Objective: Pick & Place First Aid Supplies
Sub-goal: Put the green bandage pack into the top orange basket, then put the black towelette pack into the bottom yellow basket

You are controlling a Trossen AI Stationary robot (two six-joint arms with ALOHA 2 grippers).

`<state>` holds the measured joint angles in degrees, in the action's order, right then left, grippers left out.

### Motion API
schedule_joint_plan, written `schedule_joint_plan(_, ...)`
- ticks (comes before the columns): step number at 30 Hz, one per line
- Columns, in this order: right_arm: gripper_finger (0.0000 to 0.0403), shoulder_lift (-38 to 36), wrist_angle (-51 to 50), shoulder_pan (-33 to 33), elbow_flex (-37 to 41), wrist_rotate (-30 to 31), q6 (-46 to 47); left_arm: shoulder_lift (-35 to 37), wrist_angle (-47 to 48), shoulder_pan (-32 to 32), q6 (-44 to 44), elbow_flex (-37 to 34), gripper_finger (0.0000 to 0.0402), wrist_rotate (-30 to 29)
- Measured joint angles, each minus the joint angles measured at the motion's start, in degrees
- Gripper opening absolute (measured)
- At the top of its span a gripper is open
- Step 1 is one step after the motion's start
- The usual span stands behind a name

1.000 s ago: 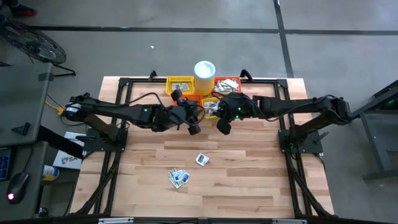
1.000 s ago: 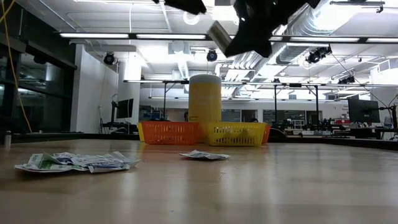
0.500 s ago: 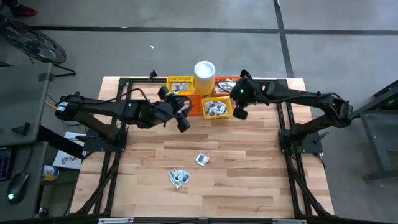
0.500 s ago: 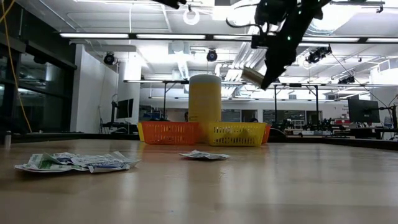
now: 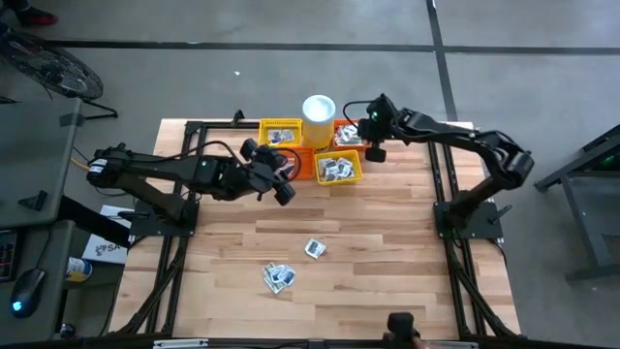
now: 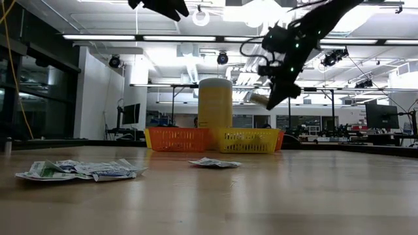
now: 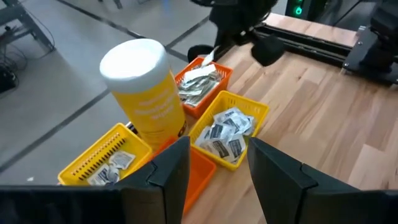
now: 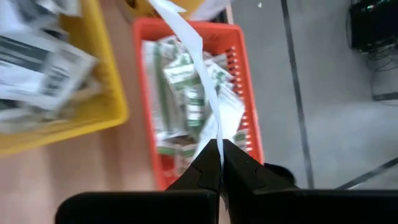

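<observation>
My right claw [image 8: 217, 155], pinched shut on a white sachet [image 8: 186, 43], has swung from the yellow basket [image 5: 338, 169] to above the red-orange basket [image 8: 242, 87]; release due; left claw [image 7: 214, 168] partly open, empty.

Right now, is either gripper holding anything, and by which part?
The right gripper pinches a white packet by one edge, above the red-orange basket. The left gripper is open and empty.

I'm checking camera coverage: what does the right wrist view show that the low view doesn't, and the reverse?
Only the right wrist view: the right gripper shut on a white packet, over packets filling the red-orange basket. Only the low view: loose packets on the table. Both share: the yellow basket and the tall yellow cup.
</observation>
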<state>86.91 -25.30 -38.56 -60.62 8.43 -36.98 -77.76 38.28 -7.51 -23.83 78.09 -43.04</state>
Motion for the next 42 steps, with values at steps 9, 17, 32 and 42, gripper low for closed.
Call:
schedule_joint_plan(9,0.0,8.74,9.55,-4.1,0.0,-0.15,-8.06,0.02,0.46,0.0,-2.51,0.01,0.0158,-0.01)
schedule_joint_plan(17,0.0021,12.16,12.34,-4.6,0.0,-0.03,-8.79,0.0,0.88,0.0,-3.85,0.02,0.0158,-0.09)
schedule_joint_plan(32,0.0121,8.89,10.88,-4.42,0.0,1.23,-3.91,0.0,2.32,0.0,-4.99,0.02,0.0158,-0.16)
schedule_joint_plan(42,0.0122,-0.88,2.64,-4.4,-0.02,-1.93,4.23,0.0,3.23,0.0,-5.03,-0.01,0.0158,-0.14)
